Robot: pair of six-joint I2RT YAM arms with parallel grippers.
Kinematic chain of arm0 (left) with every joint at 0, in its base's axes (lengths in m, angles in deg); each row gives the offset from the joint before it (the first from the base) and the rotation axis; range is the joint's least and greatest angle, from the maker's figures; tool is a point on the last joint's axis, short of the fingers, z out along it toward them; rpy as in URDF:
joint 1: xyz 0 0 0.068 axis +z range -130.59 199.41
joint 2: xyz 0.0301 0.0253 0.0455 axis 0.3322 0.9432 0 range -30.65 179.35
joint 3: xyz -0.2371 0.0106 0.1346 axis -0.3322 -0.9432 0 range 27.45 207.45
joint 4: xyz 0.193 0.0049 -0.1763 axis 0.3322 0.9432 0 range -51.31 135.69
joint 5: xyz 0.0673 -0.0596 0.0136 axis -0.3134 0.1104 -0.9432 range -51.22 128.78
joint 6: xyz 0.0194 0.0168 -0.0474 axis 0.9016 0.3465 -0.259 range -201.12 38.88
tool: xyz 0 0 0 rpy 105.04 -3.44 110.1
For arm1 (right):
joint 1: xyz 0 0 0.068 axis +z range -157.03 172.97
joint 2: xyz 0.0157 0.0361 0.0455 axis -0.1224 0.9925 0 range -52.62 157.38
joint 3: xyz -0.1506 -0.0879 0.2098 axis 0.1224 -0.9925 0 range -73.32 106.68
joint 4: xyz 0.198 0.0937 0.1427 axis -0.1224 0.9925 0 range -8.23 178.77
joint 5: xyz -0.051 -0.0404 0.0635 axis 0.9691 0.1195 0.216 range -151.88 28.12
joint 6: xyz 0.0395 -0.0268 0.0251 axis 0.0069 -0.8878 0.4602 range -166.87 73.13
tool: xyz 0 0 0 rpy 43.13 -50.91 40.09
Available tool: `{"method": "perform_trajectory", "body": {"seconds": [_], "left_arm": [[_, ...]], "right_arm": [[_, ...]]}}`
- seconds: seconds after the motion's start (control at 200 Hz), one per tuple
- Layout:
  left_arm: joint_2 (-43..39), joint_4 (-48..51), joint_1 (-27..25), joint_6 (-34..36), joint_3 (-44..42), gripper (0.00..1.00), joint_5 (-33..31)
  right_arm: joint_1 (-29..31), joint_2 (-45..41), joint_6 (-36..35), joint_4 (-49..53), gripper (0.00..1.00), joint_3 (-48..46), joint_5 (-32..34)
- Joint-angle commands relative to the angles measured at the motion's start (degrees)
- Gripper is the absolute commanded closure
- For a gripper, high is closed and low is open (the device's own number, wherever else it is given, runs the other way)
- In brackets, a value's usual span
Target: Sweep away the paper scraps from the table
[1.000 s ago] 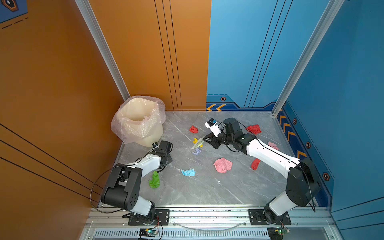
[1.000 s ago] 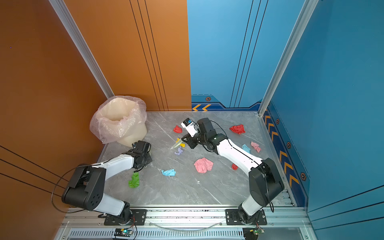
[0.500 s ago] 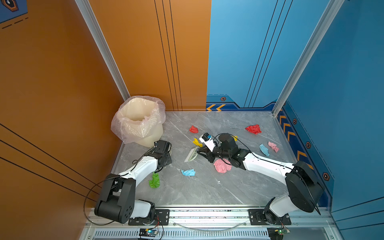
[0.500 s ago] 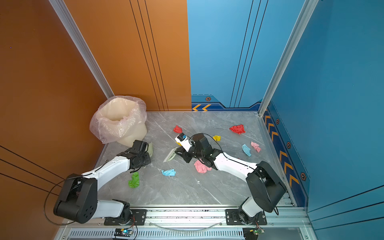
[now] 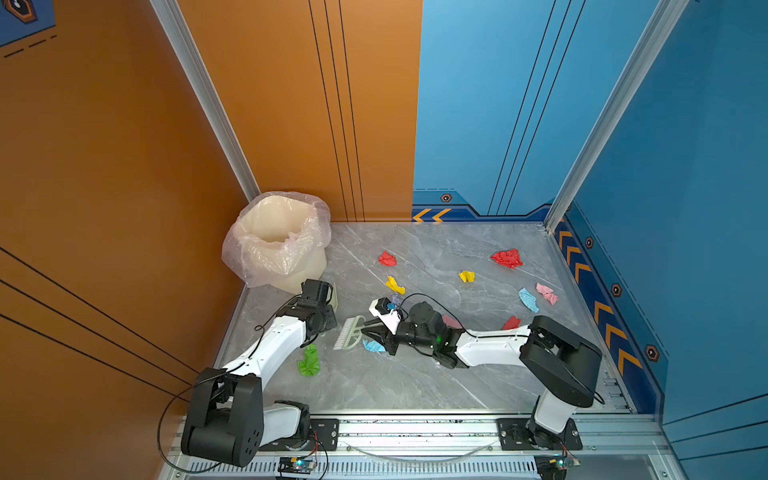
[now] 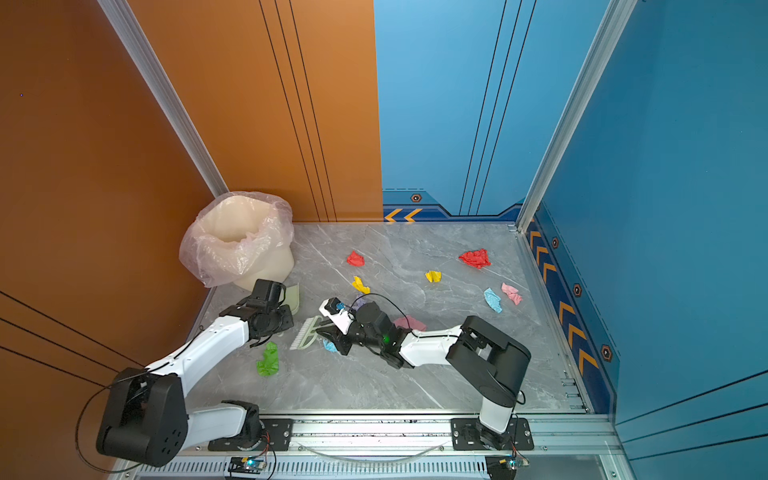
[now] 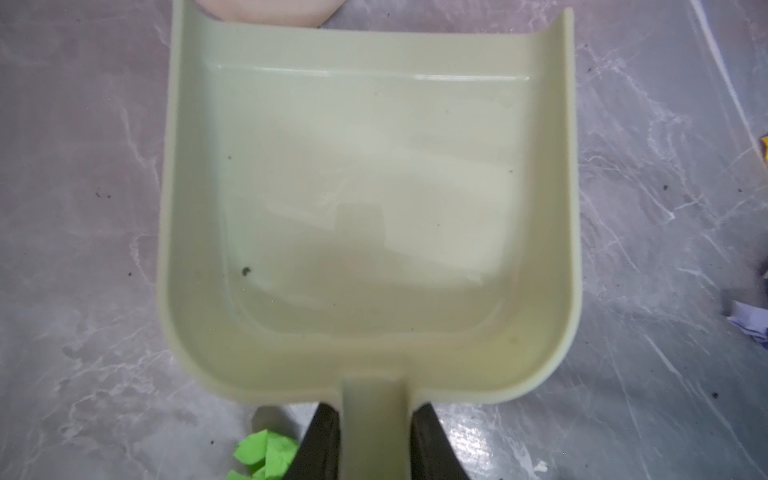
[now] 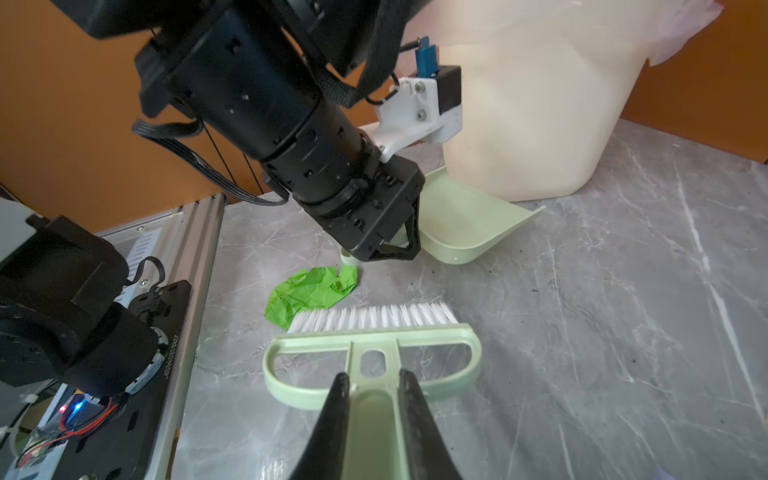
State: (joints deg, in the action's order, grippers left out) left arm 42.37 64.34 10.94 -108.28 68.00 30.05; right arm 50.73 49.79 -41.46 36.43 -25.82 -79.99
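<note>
Cream bagged bin (image 5: 278,241) far left on the grey counter (image 5: 415,386). Just right of it, left end effector (image 7: 374,419) clamped on the pale green dustpan (image 7: 374,187) handle, green scrap (image 5: 308,361) just nearer. Next over, right end effector (image 8: 372,384) gripping the matching brush (image 8: 374,338), bristles pointing left, light blue scrap (image 5: 372,345) beside it. Other paper scraps (image 5: 507,258) scattered centre to far right: red, yellow, pink, blue.

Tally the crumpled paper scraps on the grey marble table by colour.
Red crumpled paper scraps: 3
Yellow scraps: 2
Light blue scraps: 2
Pink scraps: 2
Green scrap: 1
Lilac scrap, partly hidden: 1
Total: 11
</note>
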Motion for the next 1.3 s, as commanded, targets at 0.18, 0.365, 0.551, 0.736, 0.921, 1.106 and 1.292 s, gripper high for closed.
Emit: {"method": "perform_trajectory", "body": {"seconds": [0.18,0.365,0.551,0.736,0.921,1.106,1.292], "left_arm": [[-0.4,2.3,1.9,5.0,2.7,0.92,2.0],[-1.2,2.1,3.8,6.7,2.0,0.92,2.0],[-1.9,1.8,4.1,6.7,1.5,0.91,2.6],[-1.3,1.2,4.3,6.6,1.5,0.91,3.4],[-0.6,1.3,4.3,6.8,1.6,0.91,3.8],[-0.2,1.3,4.4,6.8,1.5,0.91,3.9],[-0.3,1.3,4.4,6.9,1.4,0.91,4.1]], "right_arm": [[3.3,7.2,3.3,-12.8,1.00,1.8,4.6],[6.5,13.9,3.7,-20.4,1.00,3.5,5.9],[8.9,16.0,2.2,-19.9,1.00,6.4,5.8],[9.0,17.8,1.7,-19.6,1.00,8.1,5.1],[9.6,20.5,1.7,-19.0,1.00,10.4,3.7],[9.9,22.3,1.8,-17.9,1.00,11.4,2.0],[10.0,21.7,-2.5,-10.7,1.00,11.4,2.9]]}}
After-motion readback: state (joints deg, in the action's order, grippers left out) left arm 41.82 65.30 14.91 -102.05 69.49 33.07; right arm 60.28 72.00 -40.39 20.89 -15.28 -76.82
